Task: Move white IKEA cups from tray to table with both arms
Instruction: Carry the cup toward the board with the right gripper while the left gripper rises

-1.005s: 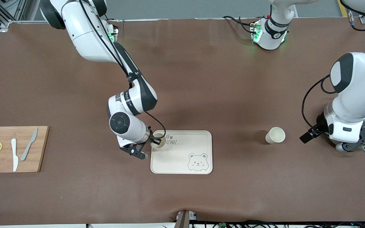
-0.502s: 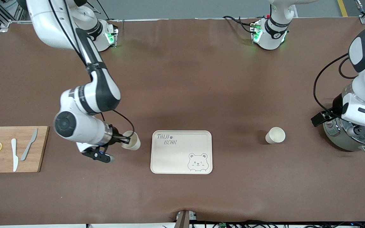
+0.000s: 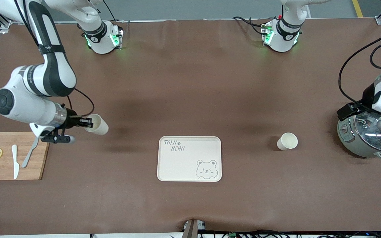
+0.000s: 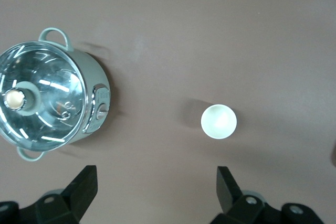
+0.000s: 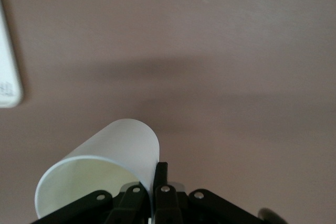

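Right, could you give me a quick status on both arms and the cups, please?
Right pincer shut on one cup, above bare table. Left pincer open, high above pot. Second cup upright on table. Tray clear.

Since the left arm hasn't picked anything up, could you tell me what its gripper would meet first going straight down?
Probably bare tabletop: the open left gripper points down between the cooker and the standing cup.

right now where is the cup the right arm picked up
The held cup is pinched in the right gripper, tilted above bare table between the cutting board and the tray.

Probably lab: 2 bench-mounted arms (image 3: pixel 41 82)
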You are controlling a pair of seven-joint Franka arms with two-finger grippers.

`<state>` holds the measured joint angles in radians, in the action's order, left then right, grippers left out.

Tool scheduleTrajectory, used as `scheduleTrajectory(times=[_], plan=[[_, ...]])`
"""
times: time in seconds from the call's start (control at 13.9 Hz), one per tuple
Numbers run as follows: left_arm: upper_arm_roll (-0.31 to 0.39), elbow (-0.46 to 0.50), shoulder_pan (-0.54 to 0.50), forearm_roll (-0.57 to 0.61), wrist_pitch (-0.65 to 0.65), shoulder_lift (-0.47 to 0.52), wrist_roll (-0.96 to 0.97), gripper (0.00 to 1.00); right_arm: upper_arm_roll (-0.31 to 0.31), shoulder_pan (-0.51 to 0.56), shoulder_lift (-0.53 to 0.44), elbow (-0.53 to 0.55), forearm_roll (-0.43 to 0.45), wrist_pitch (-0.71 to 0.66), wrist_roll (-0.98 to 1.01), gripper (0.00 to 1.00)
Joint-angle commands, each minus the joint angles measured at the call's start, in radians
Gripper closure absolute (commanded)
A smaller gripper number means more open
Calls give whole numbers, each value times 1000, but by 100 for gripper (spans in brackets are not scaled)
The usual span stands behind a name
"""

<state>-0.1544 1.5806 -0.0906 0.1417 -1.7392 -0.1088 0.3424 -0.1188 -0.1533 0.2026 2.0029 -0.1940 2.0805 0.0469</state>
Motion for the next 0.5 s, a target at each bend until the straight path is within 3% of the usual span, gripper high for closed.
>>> scheduleTrajectory(times=[0.0, 0.43], plan=[[-10, -57, -6, -2, 52, 11, -20, 0, 16, 93, -112, 184, 80, 85, 134, 100], [-13, -77, 9, -5, 121, 46, -87, 0, 14, 265, -83, 323, 130, 279, 361, 100]])
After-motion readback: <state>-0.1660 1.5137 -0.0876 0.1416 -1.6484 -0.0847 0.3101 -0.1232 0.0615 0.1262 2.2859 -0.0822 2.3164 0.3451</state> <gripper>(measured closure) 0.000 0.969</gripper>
